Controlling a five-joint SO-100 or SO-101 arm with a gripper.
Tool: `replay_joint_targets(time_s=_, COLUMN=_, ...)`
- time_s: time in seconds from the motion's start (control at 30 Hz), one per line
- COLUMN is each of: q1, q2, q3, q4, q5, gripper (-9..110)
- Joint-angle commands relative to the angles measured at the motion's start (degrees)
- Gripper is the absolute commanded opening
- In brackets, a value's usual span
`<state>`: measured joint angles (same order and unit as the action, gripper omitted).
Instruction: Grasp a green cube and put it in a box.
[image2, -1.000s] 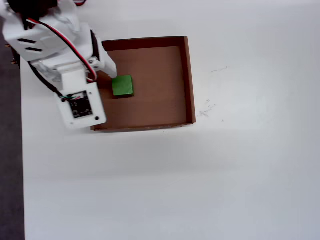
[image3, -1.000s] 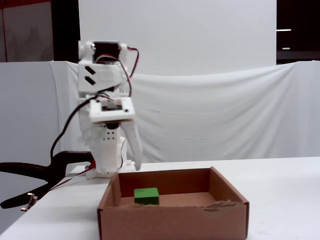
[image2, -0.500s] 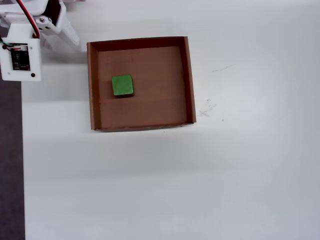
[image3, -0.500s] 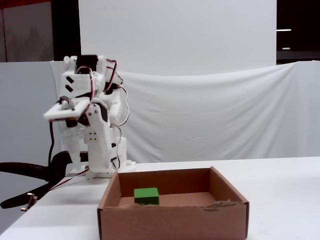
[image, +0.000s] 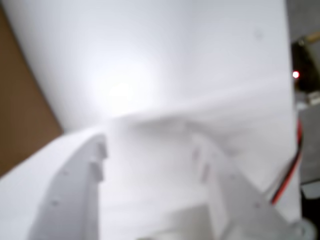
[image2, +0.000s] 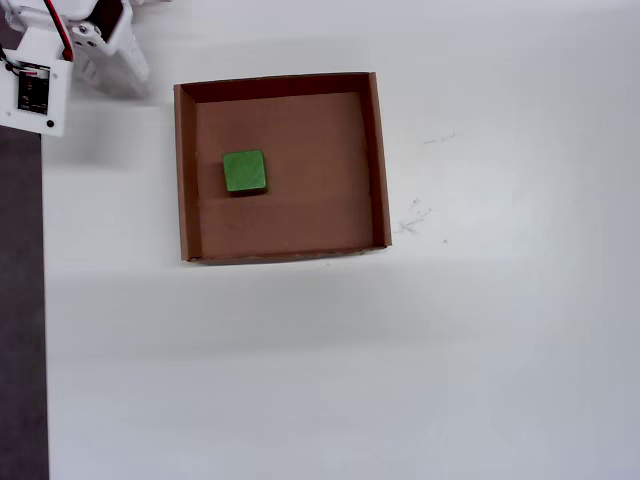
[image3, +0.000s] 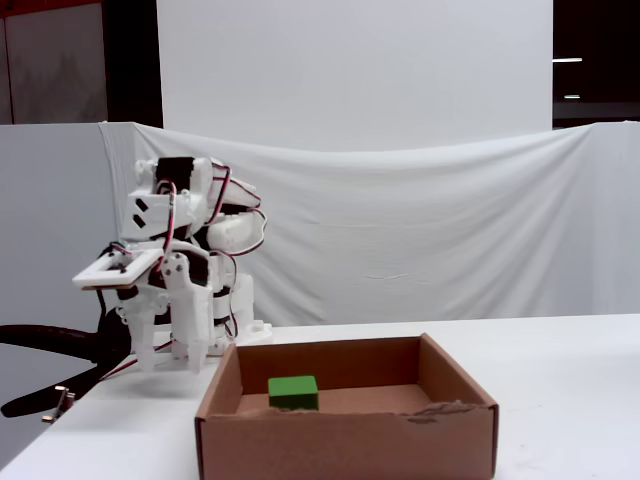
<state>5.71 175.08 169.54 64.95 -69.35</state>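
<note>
**A:** Biggest thing first: the white table (image2: 400, 350) fills pretty much the whole overhead view. The box (image2: 380, 160) sits a bit up and left of centre on it, open side up.

**B:** And the arm?

**A:** The white arm (image3: 175, 290) is folded up on itself, parked off the box's 10 o'clock corner in the overhead view. In the fixed view it stands behind the box, at about 10 o'clock from it.

**B:** Is it holding anything?

**A:** Nope. In the wrist view the gripper (image: 150, 145) has its two white fingers spread apart with nothing but blurry white table showing between them. A brown strip along the left edge of that view is probably the box (image: 20, 115); too blurry to tell for sure.

**B:** So where's the cube?

**A:** The green cube (image2: 245, 171) lies flat on the box floor, in the left half, nearer the 9 o'clock wall but not touching it. The fixed view shows it too (image3: 293, 392), low inside behind the front wall. It's well apart from the gripper: from the cube, the arm is up at 10 o'clock in the overhead view, outside the box.
</note>
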Motion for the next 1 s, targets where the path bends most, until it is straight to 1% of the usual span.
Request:
replay_joint_targets(time_s=0.0, q1=1.05, q2=2.55, q3=0.7, q4=1.67, q5=0.18, gripper=23)
replay_joint_targets(time_s=0.37, q1=2.55, q2=7.38, q3=0.79, q4=6.15, q5=1.23, gripper=24)
replay_joint_targets(time_s=0.97, q1=2.46, q2=7.38, q3=0.79, q4=6.24, q5=1.58, gripper=24)
